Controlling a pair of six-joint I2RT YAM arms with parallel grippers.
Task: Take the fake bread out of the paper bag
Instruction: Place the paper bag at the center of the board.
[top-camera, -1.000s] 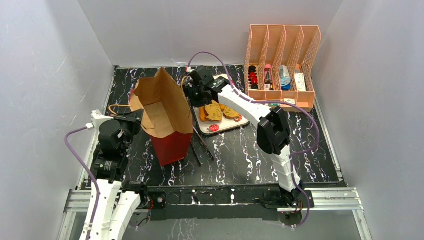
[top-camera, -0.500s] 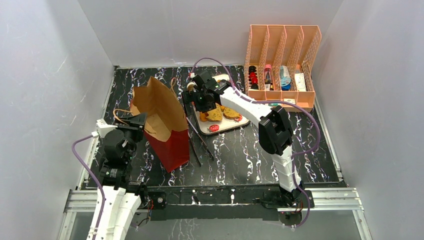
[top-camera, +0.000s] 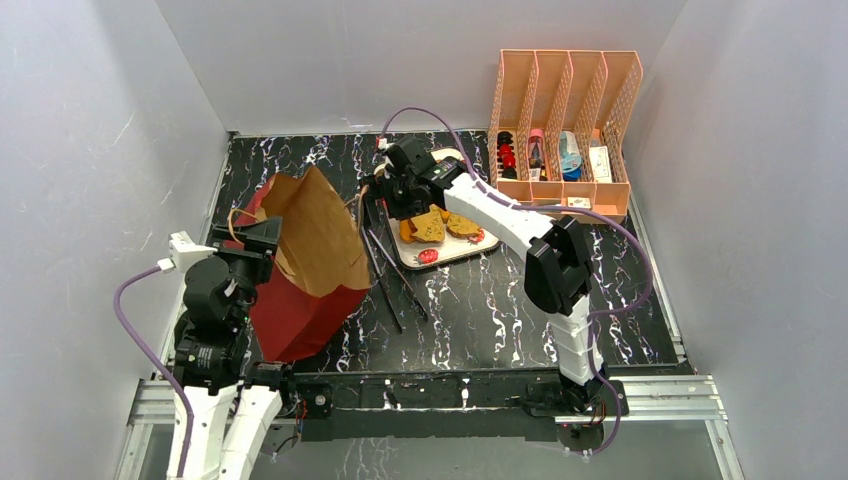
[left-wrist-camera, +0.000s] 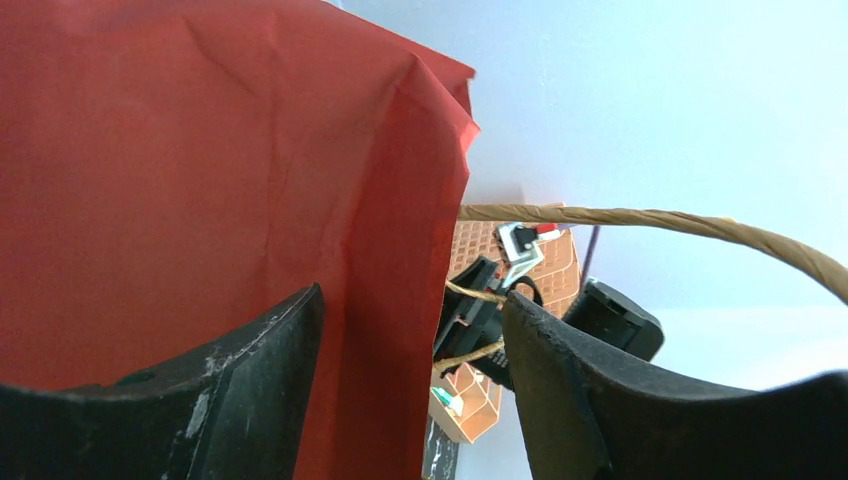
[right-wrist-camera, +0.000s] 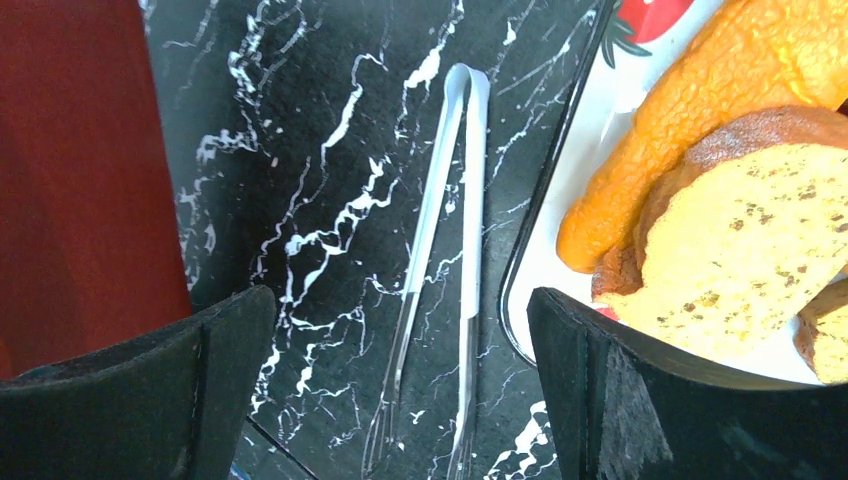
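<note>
Leaning rightward, the paper bag (top-camera: 312, 232) is straddled at its red edge by the left gripper (left-wrist-camera: 413, 292), grip unclear, while the right gripper (right-wrist-camera: 400, 296) is spread wide to its right.

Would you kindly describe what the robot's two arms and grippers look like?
The left arm and right arm both have white link shells with bulky black joint housings. A purple cable runs along each: the left cable and the right cable. The left gripper and right gripper each have two broad matte black fingers, lightly scuffed on the left. No markings are legible.
</note>
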